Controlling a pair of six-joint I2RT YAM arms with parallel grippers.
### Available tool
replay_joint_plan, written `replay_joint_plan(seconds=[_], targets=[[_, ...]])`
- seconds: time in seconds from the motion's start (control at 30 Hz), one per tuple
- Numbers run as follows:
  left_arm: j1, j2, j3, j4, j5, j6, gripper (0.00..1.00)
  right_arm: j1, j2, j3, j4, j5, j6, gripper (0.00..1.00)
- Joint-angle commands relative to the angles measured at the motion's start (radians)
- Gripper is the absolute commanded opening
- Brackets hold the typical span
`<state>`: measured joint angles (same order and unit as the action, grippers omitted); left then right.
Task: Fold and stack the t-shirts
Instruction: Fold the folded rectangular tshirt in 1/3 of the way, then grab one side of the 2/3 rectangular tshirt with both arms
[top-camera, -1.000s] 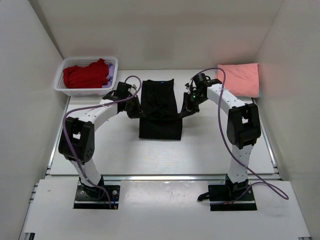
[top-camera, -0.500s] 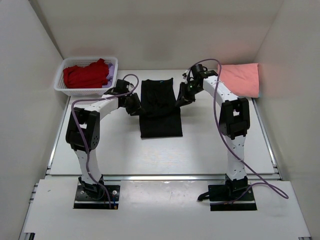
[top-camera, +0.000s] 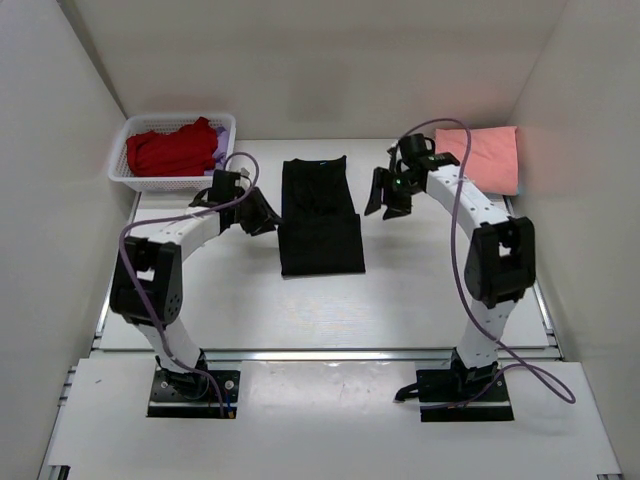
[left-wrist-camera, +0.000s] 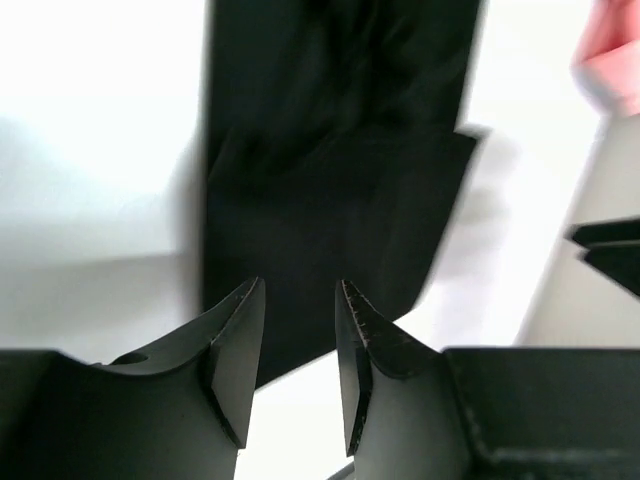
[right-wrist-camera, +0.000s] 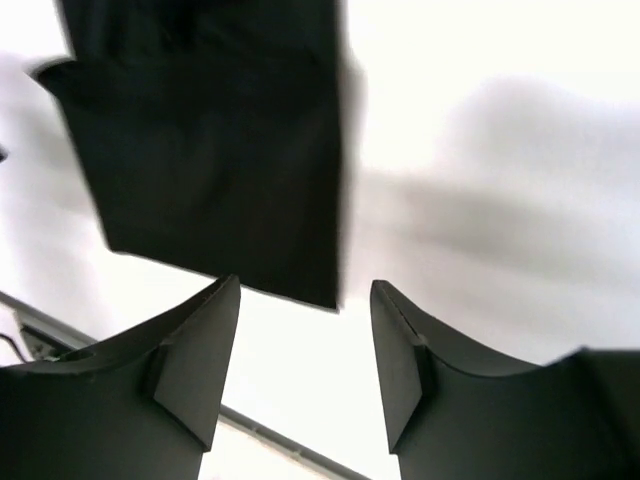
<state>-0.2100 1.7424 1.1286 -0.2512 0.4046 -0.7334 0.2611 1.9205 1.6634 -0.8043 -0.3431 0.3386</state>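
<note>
The black t-shirt (top-camera: 318, 215) lies folded flat in the middle of the table, narrower at its far end. My left gripper (top-camera: 262, 215) hovers just off its left edge, open and empty. My right gripper (top-camera: 385, 198) hangs off its right edge, also open and empty. In the left wrist view the black t-shirt (left-wrist-camera: 330, 180) lies beyond the parted gripper (left-wrist-camera: 300, 290). In the right wrist view the black t-shirt (right-wrist-camera: 210, 150) shows to the upper left of the gripper (right-wrist-camera: 305, 290). A folded salmon-pink t-shirt (top-camera: 480, 158) rests at the back right. A red t-shirt (top-camera: 172, 150) fills the basket, with lilac cloth (top-camera: 222, 133) beside it.
The white lattice basket (top-camera: 118, 172) stands at the back left corner. White walls close in the table on three sides. A metal rail (top-camera: 320, 354) runs along the table's near edge, in front of the arm bases.
Both grippers have opened, let go of the black t-shirt and drawn outward from its sides. The shirt now lies flat.
</note>
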Motion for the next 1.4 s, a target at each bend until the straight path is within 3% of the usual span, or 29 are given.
replay_joint_plan(seconds=[0.0, 0.1, 0.33, 0.8, 0.9, 0.93, 0.97, 1.0, 1.03, 1.07, 1.23, 1.37], targets=[[-0.066, -0.157, -0.081, -0.120, -0.171, 0.115, 0.46, 0.004, -0.132, -0.213, 0.123, 0.059, 0.052, 0.53], [-0.140, -0.246, -0.198, -0.114, -0.321, 0.102, 0.46, 0.053, -0.192, -0.382, 0.215, 0.084, 0.097, 0.53], [-0.219, -0.308, -0.380, 0.001, -0.403, -0.018, 0.50, 0.159, -0.212, -0.608, 0.390, 0.078, 0.218, 0.55], [-0.267, -0.195, -0.428, 0.190, -0.377, -0.139, 0.51, 0.132, -0.149, -0.692, 0.536, 0.012, 0.295, 0.59], [-0.273, -0.172, -0.432, 0.211, -0.371, -0.161, 0.49, 0.125, -0.140, -0.708, 0.550, -0.028, 0.301, 0.47], [-0.272, -0.162, -0.438, 0.223, -0.368, -0.176, 0.44, 0.124, -0.137, -0.705, 0.559, -0.037, 0.297, 0.34], [-0.264, -0.158, -0.447, 0.240, -0.360, -0.193, 0.32, 0.132, -0.132, -0.711, 0.566, -0.051, 0.301, 0.18], [-0.266, -0.161, -0.455, 0.237, -0.346, -0.202, 0.22, 0.136, -0.126, -0.717, 0.571, -0.062, 0.301, 0.07], [-0.261, -0.158, -0.466, 0.271, -0.331, -0.216, 0.05, 0.132, -0.135, -0.717, 0.573, -0.068, 0.307, 0.00], [-0.250, -0.161, -0.464, 0.262, -0.313, -0.227, 0.00, 0.136, -0.137, -0.715, 0.565, -0.069, 0.301, 0.00], [-0.235, -0.247, -0.500, 0.147, -0.224, -0.198, 0.00, 0.150, -0.196, -0.723, 0.482, -0.094, 0.277, 0.00], [-0.221, -0.423, -0.565, -0.038, -0.162, -0.156, 0.00, 0.170, -0.303, -0.761, 0.383, -0.134, 0.229, 0.00]])
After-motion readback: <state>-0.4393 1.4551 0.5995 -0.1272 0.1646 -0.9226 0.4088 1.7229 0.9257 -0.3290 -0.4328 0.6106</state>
